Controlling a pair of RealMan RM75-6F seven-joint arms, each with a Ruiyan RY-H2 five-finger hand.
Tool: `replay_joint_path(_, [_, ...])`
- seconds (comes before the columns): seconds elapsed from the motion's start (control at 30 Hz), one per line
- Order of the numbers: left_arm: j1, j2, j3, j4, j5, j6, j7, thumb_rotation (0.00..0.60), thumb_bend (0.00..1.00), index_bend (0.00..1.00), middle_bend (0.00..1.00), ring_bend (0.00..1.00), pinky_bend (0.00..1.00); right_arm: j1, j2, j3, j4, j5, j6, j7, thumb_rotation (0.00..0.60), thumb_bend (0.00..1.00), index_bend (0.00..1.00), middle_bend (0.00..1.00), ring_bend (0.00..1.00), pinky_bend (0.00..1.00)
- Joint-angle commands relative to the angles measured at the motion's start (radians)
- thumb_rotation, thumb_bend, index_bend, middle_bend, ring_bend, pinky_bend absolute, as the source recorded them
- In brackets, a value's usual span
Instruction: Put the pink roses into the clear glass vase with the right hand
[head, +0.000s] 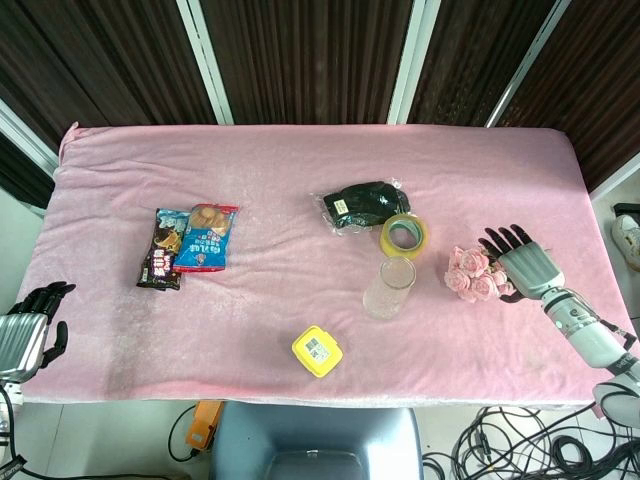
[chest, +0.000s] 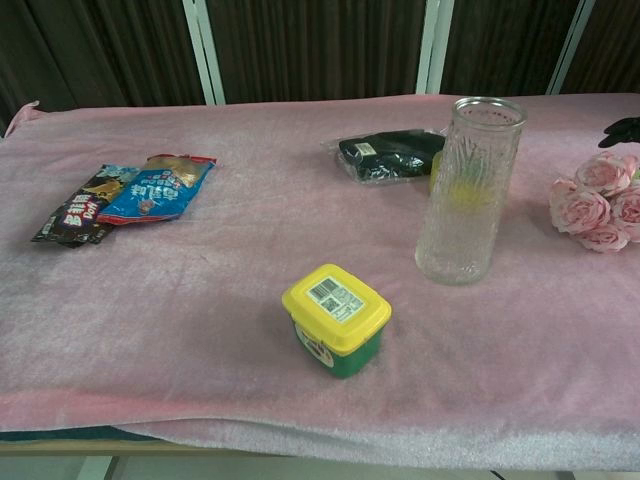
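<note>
The pink roses lie in a bunch on the pink tablecloth at the right, also seen at the chest view's right edge as pink roses. My right hand lies just right of the blooms with its dark fingers spread behind them; I cannot tell whether it touches them. Only its fingertips show in the chest view. The clear glass vase stands upright and empty a little left of the roses, and the chest view shows the vase too. My left hand hangs off the table's left edge, holding nothing.
A yellow tape roll sits just behind the vase, with a black packet beyond it. A yellow-lidded tub stands near the front edge. Two snack packets lie at the left.
</note>
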Motion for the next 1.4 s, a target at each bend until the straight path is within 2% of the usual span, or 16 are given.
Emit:
replay_joint_path(0.03, [0.002, 0.001, -0.001, 0.000, 0.004, 0.004, -0.004, 0.600, 0.64, 0.19, 0.15, 0.16, 0.37, 0.003, -0.004, -0.004, 0.002, 0.001, 0.000, 0.006, 0.600, 0.07, 0.02, 0.00, 0.00, 0.10])
replay_joint_path(0.5, [0.006, 0.003, -0.002, 0.003, 0.012, 0.014, -0.017, 0.600, 0.64, 0.19, 0.15, 0.16, 0.37, 0.026, -0.045, -0.019, 0.046, 0.021, -0.035, 0.013, 0.600, 0.07, 0.03, 0.00, 0.00, 0.10])
replay_joint_path(0.63, [0.002, 0.005, -0.001, 0.002, 0.013, 0.004, -0.021, 0.600, 0.64, 0.19, 0.15, 0.16, 0.37, 0.042, -0.075, -0.019, 0.074, 0.026, -0.058, 0.020, 0.600, 0.07, 0.05, 0.03, 0.00, 0.13])
replay_joint_path(0.77, [0.001, 0.005, -0.001, 0.004, 0.019, 0.003, -0.030, 0.600, 0.64, 0.19, 0.15, 0.16, 0.37, 0.060, -0.115, -0.020, 0.114, 0.032, -0.088, 0.033, 0.600, 0.07, 0.09, 0.10, 0.04, 0.18])
replay_joint_path(0.97, [0.001, 0.008, -0.001, 0.006, 0.019, 0.003, -0.041, 0.600, 0.64, 0.19, 0.15, 0.16, 0.37, 0.074, -0.153, -0.022, 0.161, 0.040, -0.119, 0.040, 0.600, 0.07, 0.21, 0.17, 0.13, 0.25])
replay_joint_path(1.03, [0.002, 0.009, -0.002, 0.007, 0.018, 0.003, -0.045, 0.600, 0.64, 0.19, 0.15, 0.16, 0.37, 0.076, -0.167, -0.024, 0.178, 0.043, -0.131, 0.042, 0.600, 0.07, 0.30, 0.23, 0.20, 0.30])
replay_joint_path(1.13, [0.004, 0.013, -0.004, 0.007, 0.017, 0.008, -0.056, 0.600, 0.64, 0.19, 0.15, 0.16, 0.37, 0.066, -0.213, -0.021, 0.240, 0.056, -0.129, 0.024, 0.600, 0.09, 0.49, 0.38, 0.34, 0.42])
replay_joint_path(1.2, [0.005, 0.014, -0.004, 0.007, 0.019, 0.009, -0.061, 0.600, 0.64, 0.19, 0.15, 0.16, 0.37, 0.052, -0.245, -0.014, 0.288, 0.065, -0.103, 0.009, 0.600, 0.13, 0.66, 0.51, 0.46, 0.53])
replay_joint_path(1.27, [0.006, 0.015, -0.004, 0.008, 0.020, 0.010, -0.063, 0.600, 0.64, 0.19, 0.15, 0.16, 0.37, 0.038, -0.272, -0.008, 0.334, 0.071, -0.075, -0.013, 0.600, 0.17, 0.77, 0.59, 0.54, 0.61])
replay_joint_path(1.3, [0.006, 0.015, -0.004, 0.008, 0.020, 0.010, -0.064, 0.600, 0.64, 0.19, 0.15, 0.16, 0.37, 0.033, -0.280, -0.007, 0.351, 0.073, -0.067, -0.022, 0.600, 0.19, 0.81, 0.62, 0.56, 0.63])
replay_joint_path(1.4, [0.007, 0.016, -0.005, 0.008, 0.020, 0.012, -0.067, 0.600, 0.64, 0.19, 0.15, 0.16, 0.37, 0.014, -0.294, 0.002, 0.385, 0.085, -0.043, -0.034, 0.600, 0.20, 0.82, 0.63, 0.57, 0.64])
